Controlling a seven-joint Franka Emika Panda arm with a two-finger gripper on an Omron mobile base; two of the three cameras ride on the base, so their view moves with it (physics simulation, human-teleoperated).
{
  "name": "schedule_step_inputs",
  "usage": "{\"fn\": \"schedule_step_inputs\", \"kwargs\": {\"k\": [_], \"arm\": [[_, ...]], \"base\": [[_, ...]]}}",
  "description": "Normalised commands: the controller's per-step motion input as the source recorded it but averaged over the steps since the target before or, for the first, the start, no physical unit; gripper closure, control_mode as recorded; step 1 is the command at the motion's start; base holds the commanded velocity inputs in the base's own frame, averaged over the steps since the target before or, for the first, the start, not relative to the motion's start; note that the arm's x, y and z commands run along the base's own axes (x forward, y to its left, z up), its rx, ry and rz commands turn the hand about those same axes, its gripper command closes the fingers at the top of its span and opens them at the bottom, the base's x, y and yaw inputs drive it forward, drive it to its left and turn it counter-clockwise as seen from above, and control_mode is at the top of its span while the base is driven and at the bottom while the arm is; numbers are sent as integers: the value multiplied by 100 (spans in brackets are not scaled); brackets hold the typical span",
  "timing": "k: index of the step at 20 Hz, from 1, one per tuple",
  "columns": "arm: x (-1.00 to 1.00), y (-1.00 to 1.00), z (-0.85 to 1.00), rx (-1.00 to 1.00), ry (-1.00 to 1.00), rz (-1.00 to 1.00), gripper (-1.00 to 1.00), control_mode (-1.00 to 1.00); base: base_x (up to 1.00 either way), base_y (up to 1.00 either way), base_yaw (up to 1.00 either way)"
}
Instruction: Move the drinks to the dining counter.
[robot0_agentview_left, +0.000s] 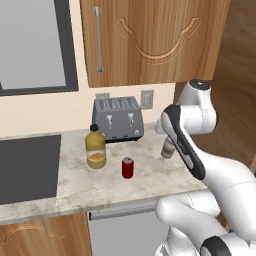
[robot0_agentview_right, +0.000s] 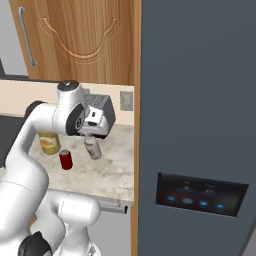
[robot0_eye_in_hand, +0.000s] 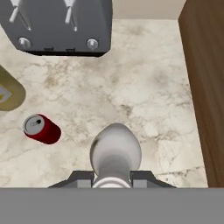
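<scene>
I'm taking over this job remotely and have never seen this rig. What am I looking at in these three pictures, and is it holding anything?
It is a white robot arm on a driving base in a simulated kitchen. Two pictures come from cameras on the base, behind the arm to its left and right. The third looks down along the gripper. On the marble worktop stand a grey toaster, an orange-juice bottle and a small red can. The gripper is shut on the whitish neck of the slim brown bottle, which looks slightly tilted. At the right stands a dark panel with blue lights.
</scene>
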Motion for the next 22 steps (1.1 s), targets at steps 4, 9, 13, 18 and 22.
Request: {"fn": "schedule_step_inputs", "kwargs": {"k": [4, 9, 13, 18, 22], "arm": [[0, 0, 0, 0, 0, 0, 100, -100], [-39, 3, 0, 0, 0, 0, 100, 100], [0, 0, 0, 0, 0, 0, 100, 100], [0, 0, 0, 0, 0, 0, 100, 100], [0, 0, 0, 0, 0, 0, 100, 100]], "base": [[0, 0, 0], [-20, 3, 0], [-100, 15, 2], [-88, 14, 39], [-31, 0, 79]]}}
